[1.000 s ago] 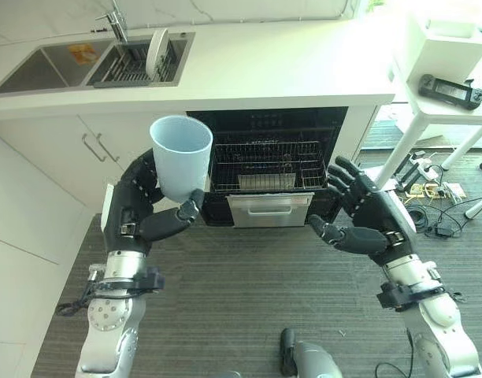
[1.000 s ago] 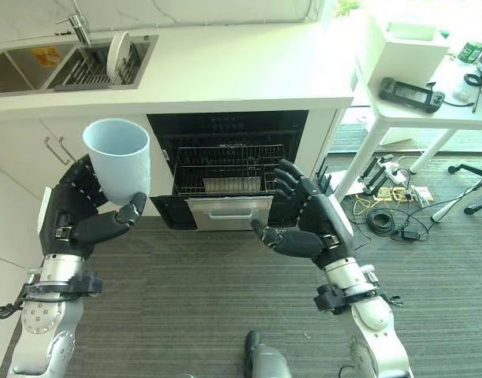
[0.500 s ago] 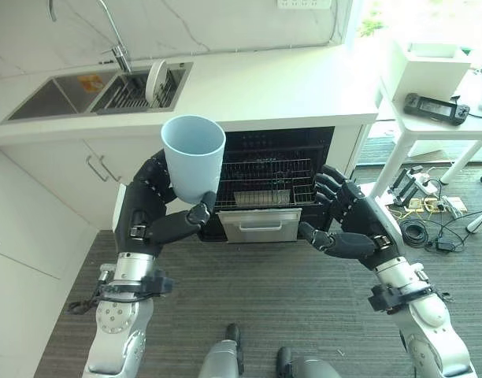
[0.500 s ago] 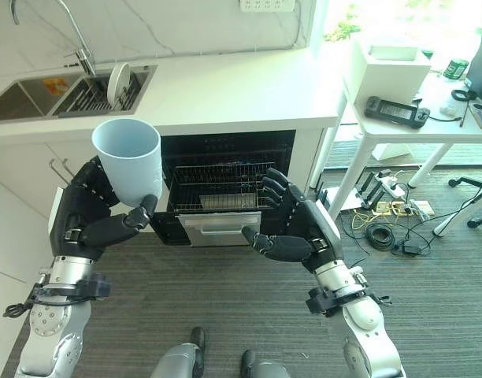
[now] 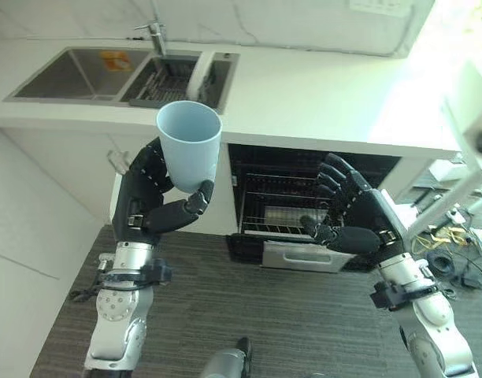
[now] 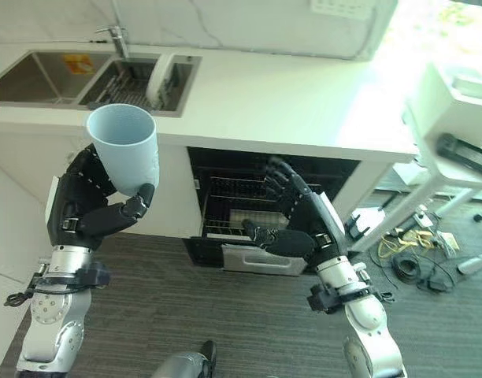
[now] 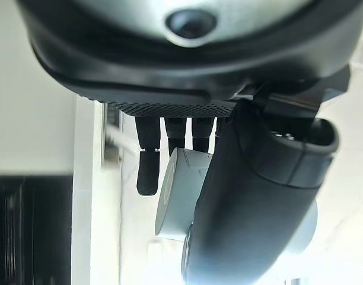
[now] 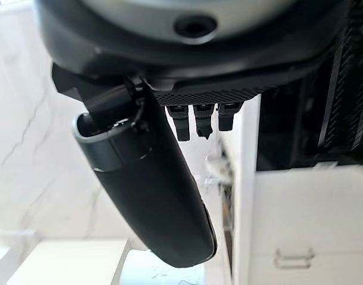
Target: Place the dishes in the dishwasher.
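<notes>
A light blue cup (image 5: 188,146) stands upright in the air in front of the counter, and my left hand (image 5: 150,209) is shut on its lower half, thumb across the front. The left wrist view shows the cup (image 7: 181,196) between thumb and fingers. The open dishwasher (image 5: 249,161) sits under the counter with its wire rack (image 5: 276,209) pulled partway out. My right hand (image 5: 355,224) floats open just in front of that rack, fingers spread, holding nothing. A white plate (image 5: 200,75) stands on edge in the sink's drying rack.
A double sink (image 5: 76,75) with a tap (image 5: 154,35) is set in the white counter (image 5: 320,98) at the back left. White cabinets (image 5: 44,181) run down the left. A white side table (image 6: 454,150) and floor cables (image 6: 410,252) are at the right.
The whole picture has shifted, so the camera moved; the dishwasher now shows further right. Both hands keep their poses and the cup stays in my left hand.
</notes>
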Available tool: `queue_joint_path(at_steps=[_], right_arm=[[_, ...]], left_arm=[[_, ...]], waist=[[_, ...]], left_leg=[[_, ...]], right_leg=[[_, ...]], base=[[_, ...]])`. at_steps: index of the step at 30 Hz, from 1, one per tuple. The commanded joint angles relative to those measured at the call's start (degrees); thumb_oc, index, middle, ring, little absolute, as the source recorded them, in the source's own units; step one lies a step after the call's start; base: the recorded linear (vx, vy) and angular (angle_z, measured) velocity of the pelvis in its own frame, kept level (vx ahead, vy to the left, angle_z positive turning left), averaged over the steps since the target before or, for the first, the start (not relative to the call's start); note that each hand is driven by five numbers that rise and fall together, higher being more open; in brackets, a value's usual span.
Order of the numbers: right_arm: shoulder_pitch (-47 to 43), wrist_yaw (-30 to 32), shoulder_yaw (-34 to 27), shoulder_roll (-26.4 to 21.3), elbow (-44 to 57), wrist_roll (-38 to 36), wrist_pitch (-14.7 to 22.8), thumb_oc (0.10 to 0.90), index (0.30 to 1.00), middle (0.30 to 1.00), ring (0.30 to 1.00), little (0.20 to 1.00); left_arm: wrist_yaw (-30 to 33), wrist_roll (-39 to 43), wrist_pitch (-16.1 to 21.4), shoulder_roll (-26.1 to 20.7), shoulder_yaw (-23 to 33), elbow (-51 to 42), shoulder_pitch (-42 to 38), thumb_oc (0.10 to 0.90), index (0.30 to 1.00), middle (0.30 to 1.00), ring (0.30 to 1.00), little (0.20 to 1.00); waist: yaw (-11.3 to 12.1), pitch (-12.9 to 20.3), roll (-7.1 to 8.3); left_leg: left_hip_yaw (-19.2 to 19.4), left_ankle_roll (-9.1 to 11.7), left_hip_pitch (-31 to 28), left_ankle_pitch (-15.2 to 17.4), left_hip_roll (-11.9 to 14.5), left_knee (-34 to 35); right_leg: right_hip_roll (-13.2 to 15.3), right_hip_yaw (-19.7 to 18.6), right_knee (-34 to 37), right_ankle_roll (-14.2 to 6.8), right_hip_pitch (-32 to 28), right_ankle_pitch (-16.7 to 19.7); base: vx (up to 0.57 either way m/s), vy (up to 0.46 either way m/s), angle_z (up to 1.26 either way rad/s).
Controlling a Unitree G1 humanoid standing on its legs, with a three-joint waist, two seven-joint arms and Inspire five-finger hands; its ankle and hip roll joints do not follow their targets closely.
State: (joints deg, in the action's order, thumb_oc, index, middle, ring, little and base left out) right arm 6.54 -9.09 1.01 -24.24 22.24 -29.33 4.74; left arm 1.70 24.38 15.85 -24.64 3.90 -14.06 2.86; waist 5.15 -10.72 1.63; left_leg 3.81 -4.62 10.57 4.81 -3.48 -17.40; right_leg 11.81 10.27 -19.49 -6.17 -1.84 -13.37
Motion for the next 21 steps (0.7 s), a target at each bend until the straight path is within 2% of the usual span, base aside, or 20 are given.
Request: queue_joint_path(at_steps=[1,2,3,5,7,9,10,13,17,21], right_arm=[[-2.43,1.87,-0.86,1.0,3.84,-0.35,4.26,0.8,0.9,0.9,0.9,0.9],[-2.04,1.33,-0.58,1.43,3.79,-0.34,4.0,0.8,0.9,0.9,0.9,0.9],[-1.7,0.66,-0.11,1.53,3.85,0.18,3.64,0.8,0.9,0.9,0.9,0.9],[-1.63,-0.27,0.47,1.08,3.66,0.02,3.89,0.8,0.9,0.9,0.9,0.9],[-2.61,-0.86,0.83,0.66,2.85,-0.35,4.51,0.8,0.9,0.9,0.9,0.9],[-3.55,-0.47,0.85,0.49,2.59,-0.64,4.7,0.8,0.9,0.9,0.9,0.9],[-3.75,-0.03,0.91,0.6,2.87,-0.69,4.11,0.8,0.9,0.9,0.9,0.9],[-3.13,-1.15,0.78,0.78,4.63,-2.03,3.16,0.8,0.9,0.9,0.9,0.9],[-2.75,-0.69,0.7,0.15,5.0,-2.08,2.48,0.8,0.9,0.9,0.9,0.9],[-3.37,-0.03,0.64,-1.64,5.37,-3.29,0.93,0.8,0.9,0.9,0.9,0.9]], left_arm=[[-1.01,-1.59,5.87,-1.97,3.67,-7.11,-2.54,0.4,0.3,0.3,0.3,0.3],[-0.93,-1.8,5.69,-2.11,3.81,-7.32,-2.47,0.4,0.3,0.3,0.3,0.3],[-0.54,-2.65,5.92,-2.07,3.97,-7.42,-2.25,0.4,0.3,0.3,0.3,0.3],[0.6,-2.85,6.19,-2.66,4.12,-7.25,-2.22,0.4,0.3,0.3,0.3,0.3],[2.0,-3.04,6.17,-3.05,3.82,-6.66,-3.1,0.4,0.3,0.3,0.3,0.3],[3.09,-3.71,5.91,-3.02,3.16,-6.66,-3.67,0.4,0.3,0.3,0.3,0.3],[3.47,-4.14,5.64,-3.03,2.8,-6.85,-3.74,0.4,0.3,0.3,0.3,0.3],[3.56,-4.22,5.65,-3.53,3.37,-7.73,-2.37,0.4,0.3,0.3,0.3,0.3],[3.92,-4.47,5.44,-3.26,3.16,-8.27,-1.45,0.4,0.3,0.3,0.3,0.3],[4.97,-3.42,4.55,-2.92,2.13,-8.59,-0.82,0.4,0.3,0.3,0.3,0.3]], waist=[[-0.92,5.47,-0.57],[-1.33,5.03,-0.87],[-1.88,4.55,-1.17],[-2.19,3.9,-1.44],[-2.37,3.3,-1.44],[-2.69,2.35,-0.24],[-3.25,2.1,0.32],[-3.97,1.52,1.23],[-4.06,2.9,1.26],[-5.12,5.39,0.45]], left_leg=[[-4.35,1.79,2.81,1.22,2.37,0.21],[-5.06,1.16,1.85,1.64,1.63,0.21],[-5.16,0.9,0.86,2.0,1.45,0.21],[-4.94,1.26,0.0,2.09,1.72,0.21],[-4.64,2.0,-0.82,2.32,2.38,0.21],[-3.56,2.42,-1.63,3.27,2.06,0.21],[-3.2,2.66,-2.25,4.12,2.02,0.21],[-2.16,2.75,-5.5,7.64,3.36,0.21],[-2.08,3.77,-6.79,8.33,5.42,0.21],[-1.84,6.24,-9.48,8.21,8.9,0.21]], right_leg=[[-2.61,1.98,0.24,-1.46,-4.9,14.52],[-2.94,1.03,-5.43,-1.68,-2.74,16.68],[-3.43,-0.43,-10.12,-1.12,0.7,16.65],[-4.14,0.1,-7.1,0.26,3.86,13.99],[-3.71,1.47,2.3,1.17,3.98,12.48],[-1.23,-1.2,2.3,0.39,8.95,10.45],[0.27,-3.28,2.3,-0.77,12.02,12.57],[3.85,-5.98,2.3,-3.09,18.57,17.82],[3.2,-4.81,2.3,-3.54,18.08,14.94],[0.28,-2.96,2.3,-1.65,16.4,11.66]], base=[[0.2,0.244,-0.01],[0.15,0.215,-0.11],[0.13,0.182,-0.19],[0.12,0.029,-0.15],[0.12,-0.139,-0.21],[0.11,-0.286,-0.42],[0.15,-0.339,-0.32],[0.28,-0.495,0.0],[0.27,-0.502,0.2],[0.25,-0.456,0.19]])
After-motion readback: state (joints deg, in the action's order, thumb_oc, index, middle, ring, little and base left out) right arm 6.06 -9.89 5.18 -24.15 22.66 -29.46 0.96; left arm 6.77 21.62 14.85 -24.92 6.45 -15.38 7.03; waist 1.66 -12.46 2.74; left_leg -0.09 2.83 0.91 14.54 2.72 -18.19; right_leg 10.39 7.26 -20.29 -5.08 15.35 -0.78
